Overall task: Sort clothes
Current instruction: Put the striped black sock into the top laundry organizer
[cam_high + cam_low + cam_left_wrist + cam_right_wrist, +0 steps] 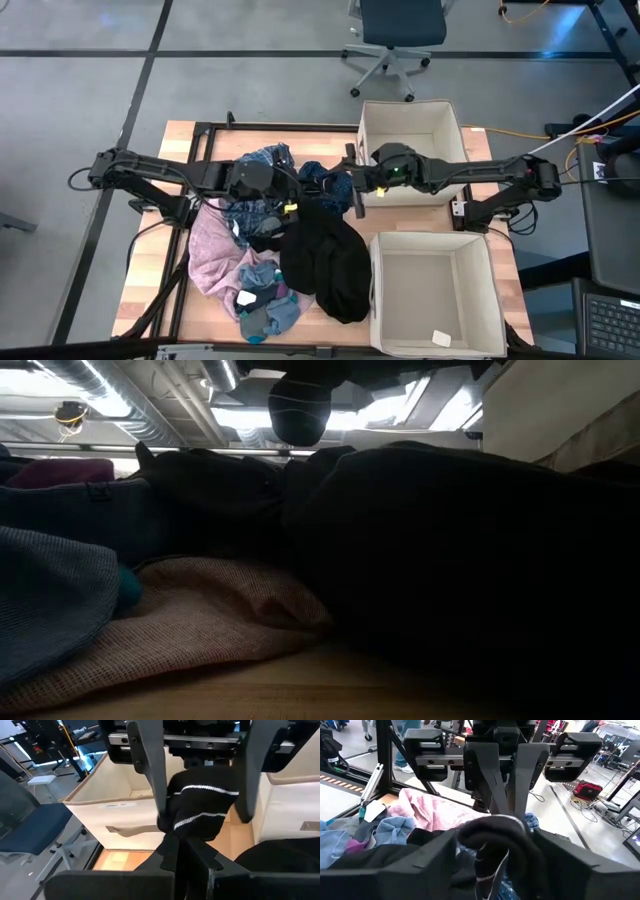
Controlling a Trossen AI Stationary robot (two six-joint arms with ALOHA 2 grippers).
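Gripping: left gripper [506, 795] — fingers pinched on the black striped garment [200, 807]
Right gripper [200, 795]: fingers apart around the same garment, at mid-table
Pile [260, 260]: below

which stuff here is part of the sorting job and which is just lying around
Job:
- clothes pile
- striped garment, held between both grippers
- left gripper, shut on it
- right gripper, around it
- far bin
- near bin

Lying about:
- office chair
- floor cables
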